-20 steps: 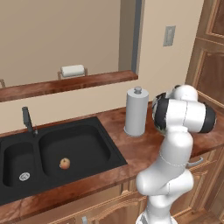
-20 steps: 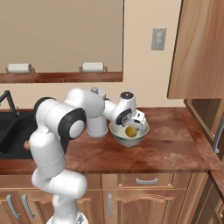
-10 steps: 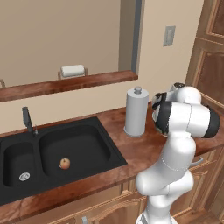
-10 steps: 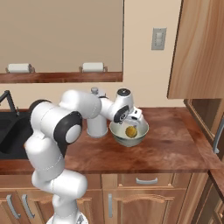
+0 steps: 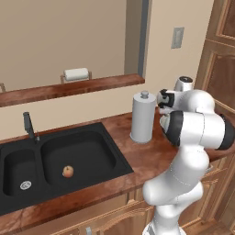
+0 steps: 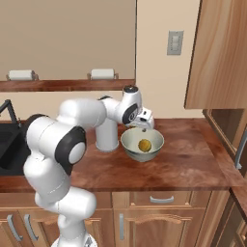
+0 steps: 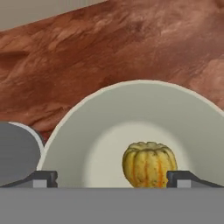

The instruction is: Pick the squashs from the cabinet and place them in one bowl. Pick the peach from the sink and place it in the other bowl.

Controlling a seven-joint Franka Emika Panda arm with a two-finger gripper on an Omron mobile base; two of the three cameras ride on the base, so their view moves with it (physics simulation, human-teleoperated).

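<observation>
Your gripper (image 7: 112,177) hangs just above the back rim of the pale greenish-cream bowl (image 6: 142,144), which sits on the reddish-brown wooden counter (image 6: 193,159). From the hand camera, the two dark fingertips (image 7: 41,178) stand wide apart at the bottom of the frame, one to each side of the bowl's hollow, and nothing lies between them: the jaws are open and hold nothing.

Inside the bowl rests the rounded yellow squash (image 7: 149,163), ribbed, with faint orange streaks. It sits on the bowl floor a little toward the right fingertip and touches neither finger. In the right base view the same squash (image 6: 144,145) shows as a small yellow ball low in the bowl, with your white wrist bent over the bowl's back rim.

Just beside the bowl, on the side toward the sink, stands an upright grey paper towel roll (image 5: 142,117); your arm partly hides it in the right base view.

Further along the counter is the matte black double sink (image 5: 59,160) with its short black faucet (image 5: 29,126). The peach (image 5: 68,171) lies on the floor of the larger basin, well apart from your gripper.

A light wooden wall cabinet (image 6: 219,53) hangs above the counter's far end.
</observation>
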